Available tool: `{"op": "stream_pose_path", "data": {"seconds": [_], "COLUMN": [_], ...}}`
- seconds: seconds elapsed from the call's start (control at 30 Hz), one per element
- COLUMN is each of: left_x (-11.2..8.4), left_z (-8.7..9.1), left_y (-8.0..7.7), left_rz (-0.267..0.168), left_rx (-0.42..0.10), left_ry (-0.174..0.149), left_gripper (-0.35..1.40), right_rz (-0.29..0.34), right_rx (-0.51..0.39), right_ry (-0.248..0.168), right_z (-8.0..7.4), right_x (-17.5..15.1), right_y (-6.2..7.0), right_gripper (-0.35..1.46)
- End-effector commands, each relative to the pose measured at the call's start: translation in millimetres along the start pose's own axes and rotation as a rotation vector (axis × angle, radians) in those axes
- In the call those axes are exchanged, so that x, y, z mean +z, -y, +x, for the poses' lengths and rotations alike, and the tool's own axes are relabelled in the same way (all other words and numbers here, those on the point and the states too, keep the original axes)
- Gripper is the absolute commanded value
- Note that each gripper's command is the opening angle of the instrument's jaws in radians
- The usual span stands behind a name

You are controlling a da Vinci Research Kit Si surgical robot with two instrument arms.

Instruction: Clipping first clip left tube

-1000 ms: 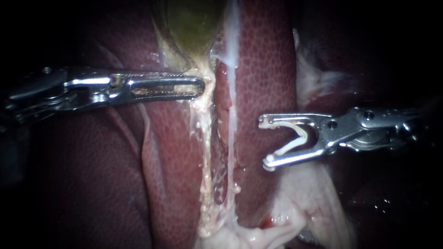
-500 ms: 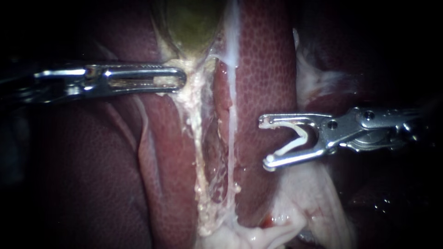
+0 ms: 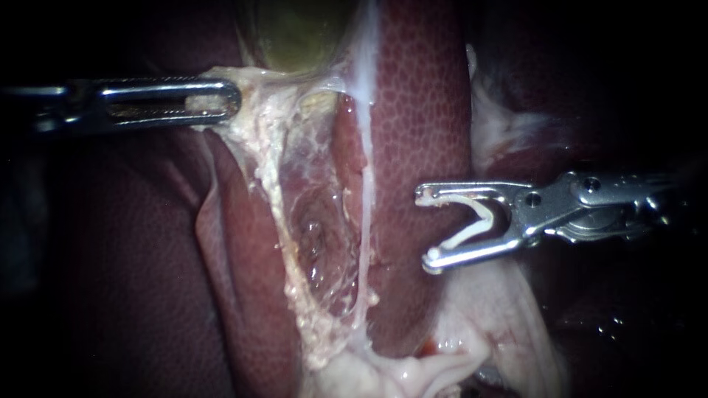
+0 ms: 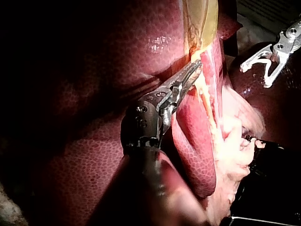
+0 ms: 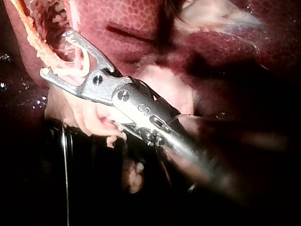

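Note:
My left instrument [image 3: 217, 103] is shut on pale tissue at the neck of the greenish gallbladder [image 3: 295, 37] and holds it stretched to the left. From there the crumbly left tube [image 3: 284, 243] runs down, and a thin white right tube [image 3: 365, 214] lies beside it. A glistening membrane spans the gap between them. My right instrument [image 3: 425, 225] stands right of both tubes, apart from them. Its jaws are wide apart and carry a white clip [image 3: 472, 221]. The wrist views show the left instrument [image 4: 190, 75] on the tissue and the right instrument [image 5: 56, 52] with its clip [image 5: 82, 63].
Dark red liver [image 3: 420, 110] lies behind and on both sides of the tubes. Pale fatty tissue [image 3: 479, 332] bunches below the right instrument and at the tubes' lower end. My right instrument [image 4: 265, 61] also shows far beyond the left instrument's jaws.
My left instrument has pulled its hold of tissue leftward and a little up, drawing the left tube away from the right tube and opening the membrane between them. The right instrument has stayed still.

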Motion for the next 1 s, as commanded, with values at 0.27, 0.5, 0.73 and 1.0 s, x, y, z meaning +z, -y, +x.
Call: {"op": "stream_pose_path", "data": {"seconds": [0.27,0.5,0.73,1.0], "left_x": [0.2,0.5,0.5,0.5], "left_z": [0.1,0.4,0.5,0.6], "left_y": [0.0,0.1,0.1,0.2], "left_rz": [-0.001,-0.004,-0.005,-0.006], "left_rx": [0.001,0.002,0.003,0.003], "left_ry": [0.0,0.001,0.002,0.002], "left_gripper": [-0.35,-0.35,-0.35,-0.35], "right_rz": [-0.001,0.027,0.041,0.045], "right_rx": [-0.011,-0.032,-0.018,-0.018], "right_ry": [-0.012,-0.041,-0.064,-0.075], "right_z": [-1.1,-4.0,-5.7,-6.3], "right_x": [2.5,8.8,13.9,16.2], "right_y": [-0.2,-0.7,-1.5,-2.2], "right_gripper": [0.6,0.6,0.6,0.6]}}
